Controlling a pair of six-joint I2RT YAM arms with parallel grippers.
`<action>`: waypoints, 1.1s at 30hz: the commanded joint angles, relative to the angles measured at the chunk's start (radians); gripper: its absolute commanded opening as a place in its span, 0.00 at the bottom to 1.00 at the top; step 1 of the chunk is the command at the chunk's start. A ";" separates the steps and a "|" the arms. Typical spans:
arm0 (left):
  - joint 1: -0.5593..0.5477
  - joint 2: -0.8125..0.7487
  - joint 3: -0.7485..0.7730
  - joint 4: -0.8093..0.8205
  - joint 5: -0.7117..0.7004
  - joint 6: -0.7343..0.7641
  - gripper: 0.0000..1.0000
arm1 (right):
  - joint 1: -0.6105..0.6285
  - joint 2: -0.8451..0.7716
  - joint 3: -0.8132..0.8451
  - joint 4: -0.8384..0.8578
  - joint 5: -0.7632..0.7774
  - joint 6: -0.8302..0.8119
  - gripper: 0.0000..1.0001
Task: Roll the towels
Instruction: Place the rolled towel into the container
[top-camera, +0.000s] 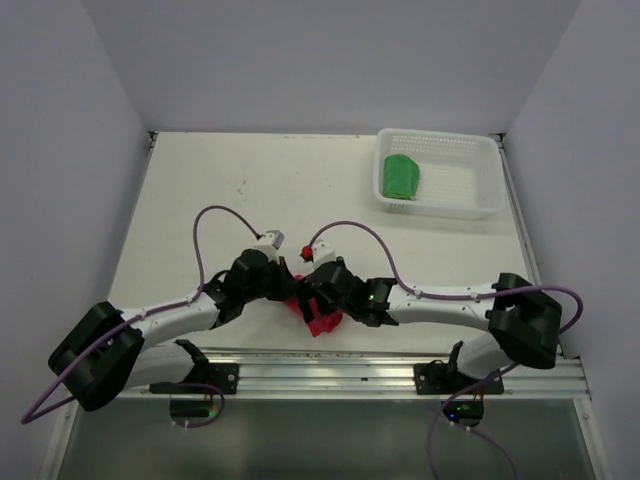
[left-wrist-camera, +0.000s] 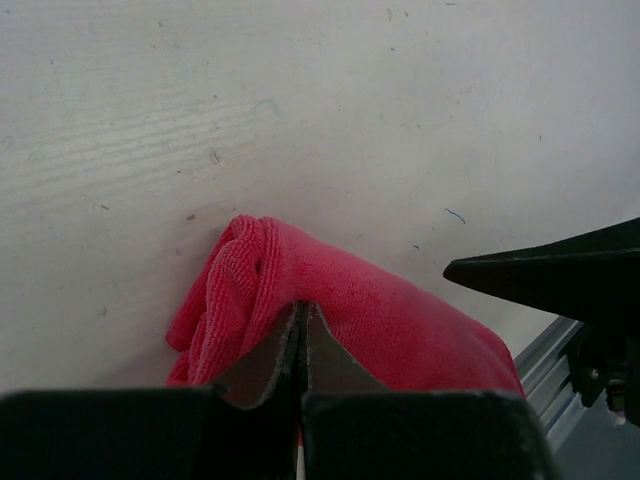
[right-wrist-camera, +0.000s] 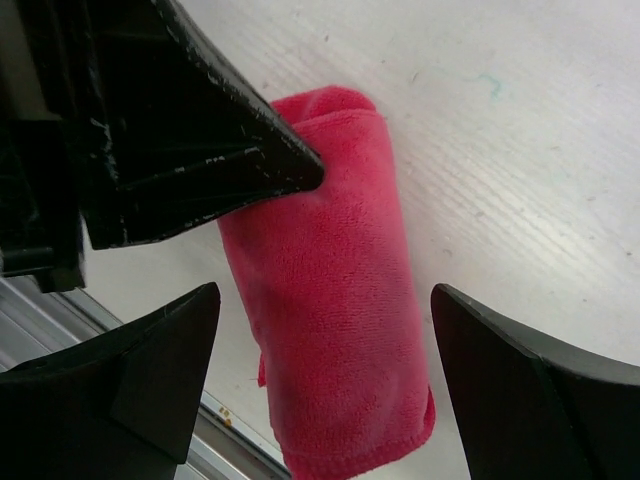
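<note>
1. Black fingers of the left end effector (left-wrist-camera: 300, 310) are seen right up against the left wrist lens, pressed together into a single point with basically no gap. The tips are planted on the pink-red towel (left-wrist-camera: 400, 320). Whether any cloth is actually nipped between them can't be told.
2. That pink-red towel is rolled up into a fat tube and laid flat on the desk (top-camera: 220, 190). It's found close to the near edge, just ahead of the metal rail (top-camera: 330, 375), between the two arms. Curled layers can be made out at one end of it in the left wrist view.
3. The right end effector (right-wrist-camera: 325, 295) is spread wide open above the roll, with one finger placed on each side of it.
4. From the right wrist view, the left end effector's point is seen touching the roll near one end, at its edge.
5. The green towel (top-camera: 403, 177) is bundled up compactly in the left part of the mesh basket (top-camera: 465, 180). The basket is parked at the far right corner of the desk, well apart from both arms.
6. A purplish cable (top-camera: 215, 215) is looped over each arm.
</note>
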 joint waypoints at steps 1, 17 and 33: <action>-0.007 -0.003 -0.028 -0.044 -0.004 -0.004 0.00 | -0.007 0.071 0.028 0.014 -0.128 -0.027 0.90; -0.005 -0.034 -0.042 -0.053 -0.005 -0.003 0.00 | -0.025 0.228 0.069 0.048 -0.102 -0.058 0.87; 0.059 -0.066 0.027 -0.136 -0.017 0.017 0.03 | 0.010 0.187 -0.052 0.117 -0.028 -0.039 0.38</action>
